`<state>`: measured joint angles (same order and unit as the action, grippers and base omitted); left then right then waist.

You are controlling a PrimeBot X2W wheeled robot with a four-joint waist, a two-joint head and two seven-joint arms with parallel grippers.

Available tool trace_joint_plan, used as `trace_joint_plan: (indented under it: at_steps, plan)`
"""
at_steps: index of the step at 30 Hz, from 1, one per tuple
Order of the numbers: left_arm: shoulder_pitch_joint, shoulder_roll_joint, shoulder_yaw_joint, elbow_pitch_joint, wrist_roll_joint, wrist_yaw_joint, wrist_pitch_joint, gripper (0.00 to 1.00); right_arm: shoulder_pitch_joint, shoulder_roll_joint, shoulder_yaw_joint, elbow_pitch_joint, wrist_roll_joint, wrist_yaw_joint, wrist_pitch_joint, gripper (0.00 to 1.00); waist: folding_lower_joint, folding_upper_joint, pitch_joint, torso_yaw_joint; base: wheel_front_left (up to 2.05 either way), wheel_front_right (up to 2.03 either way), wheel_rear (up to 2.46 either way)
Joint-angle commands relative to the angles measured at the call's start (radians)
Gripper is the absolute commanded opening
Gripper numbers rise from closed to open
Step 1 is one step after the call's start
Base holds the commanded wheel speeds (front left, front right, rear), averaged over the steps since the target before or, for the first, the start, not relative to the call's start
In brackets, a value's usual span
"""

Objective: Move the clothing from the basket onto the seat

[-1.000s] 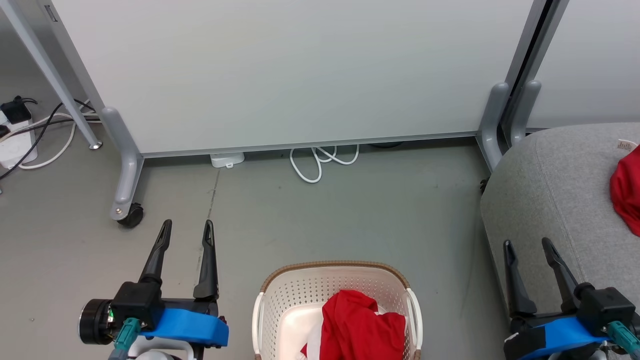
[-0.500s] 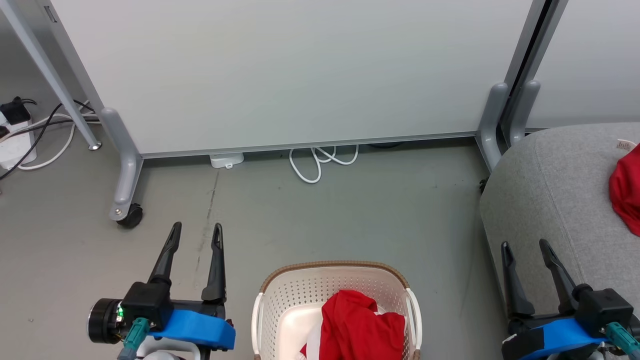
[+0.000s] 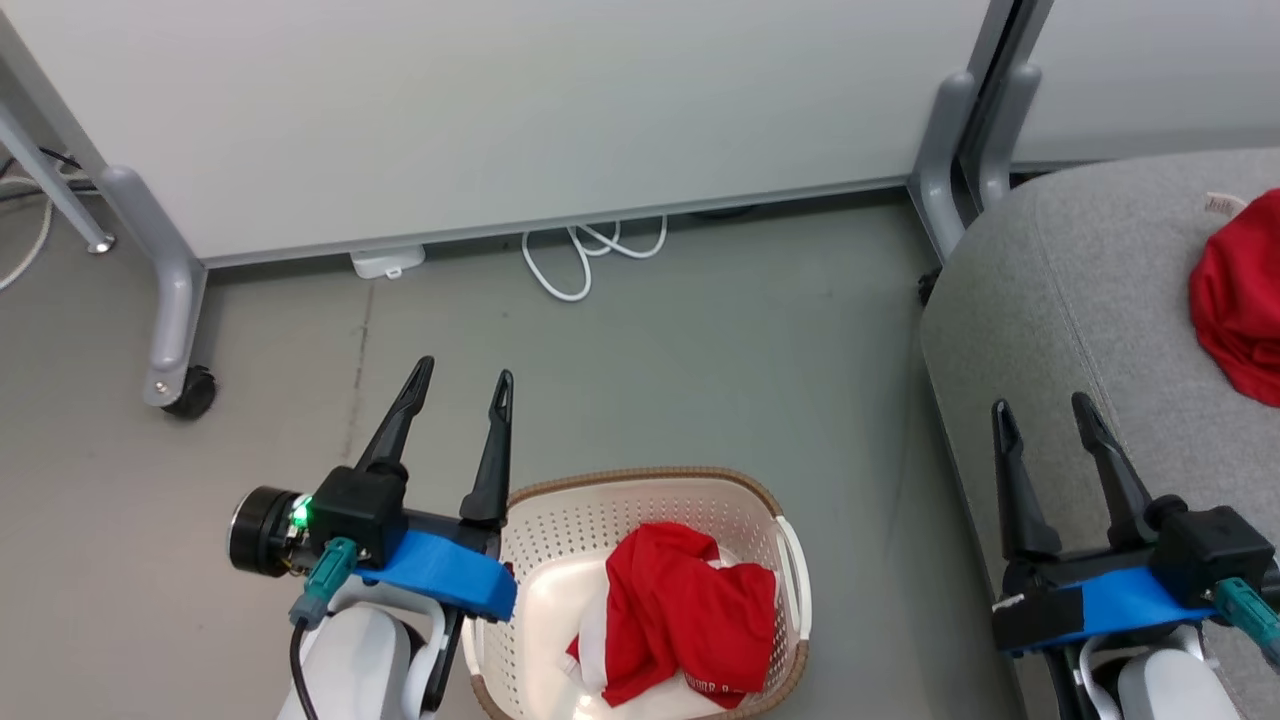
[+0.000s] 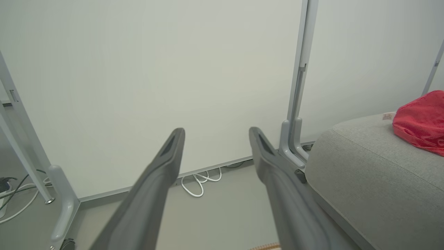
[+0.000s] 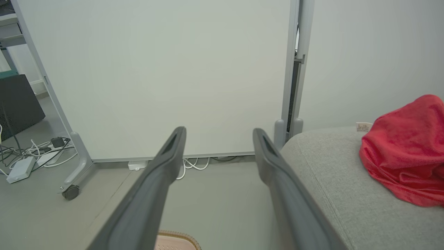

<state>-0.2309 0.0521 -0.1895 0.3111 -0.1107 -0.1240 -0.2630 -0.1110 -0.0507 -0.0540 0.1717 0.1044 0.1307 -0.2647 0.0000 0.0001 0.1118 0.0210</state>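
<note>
Jaws on the left gripper (image 3: 464, 370) stand wide apart with nothing between them, the two dark fingers pointing out over the grey floor (image 3: 700, 350). Its blue-sleeved body hangs just above the left rim of the basket (image 3: 640, 473), which sits on the floor between the two arms. Inside the basket, toward its right half, lies one crumpled red garment (image 3: 680, 620) - white panels show along its left edge and pale lettering along its lower hem.

The right gripper (image 3: 1039, 402) is likewise spread open and empty, poised over the near left part of the seat (image 3: 1060, 300), its fingers pointing across the grey cushion. Farther along that cushion, well apart from the fingers, the plain red garment (image 3: 1240, 290) rests in a bunched heap, with a small white tag (image 3: 1225, 203) just beside its far edge; the right wrist view shows the same heap sitting on the seat's top.

Beyond the basket, a pale partition panel (image 3: 500, 110) stands on grey legs - one ending in a black caster (image 3: 190, 392) - and a looped white cable (image 3: 575, 255) lies on the floor under its lower edge.
</note>
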Motion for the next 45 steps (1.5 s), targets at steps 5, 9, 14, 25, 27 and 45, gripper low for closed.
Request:
trace_joint_plan:
  at_steps: [5, 9, 14, 25, 27, 45]
  plan:
    - [-0.129, 0.034, -0.099, 0.077, -0.015, -0.009, -0.003, 1.00, -0.097, 0.000, -0.003, -0.031, -0.005, 0.000, 0.001, 1.00, 0.0000, -0.0001, 0.158, -0.087, 0.00, 0.00, 0.00]
    - [-0.203, 0.069, -0.178, 0.138, -0.041, -0.006, -0.003, 1.00, -0.151, 0.001, 0.003, -0.046, 0.003, 0.000, 0.000, 1.00, 0.0000, -0.0001, 0.232, -0.126, 0.00, 0.00, 0.00]
    - [-0.300, 0.100, -0.276, 0.240, -0.078, -0.006, -0.003, 1.00, -0.201, 0.000, 0.011, -0.058, 0.011, 0.000, 0.001, 1.00, 0.0000, -0.0001, 0.312, -0.164, 0.00, 0.00, 0.00]
    - [-0.490, 0.111, -0.466, 0.492, -0.170, -0.006, -0.003, 1.00, -0.284, 0.001, 0.025, -0.087, 0.025, 0.000, 0.001, 1.00, 0.0000, -0.0001, 0.488, -0.203, 0.00, 0.00, 0.00]
    - [-0.514, 0.114, -0.490, 0.526, -0.187, -0.006, -0.003, 1.00, -0.298, 0.001, 0.026, -0.091, 0.025, 0.000, 0.001, 1.00, 0.0000, -0.0001, 0.518, -0.205, 0.00, 0.00, 0.00]
    - [-0.688, 0.069, -0.683, 0.829, -0.403, -0.006, 0.089, 1.00, -0.388, 0.001, 0.039, -0.128, 0.029, 0.000, 0.001, 1.00, 0.0000, -0.0001, 0.727, -0.217, 0.00, 0.00, 0.00]
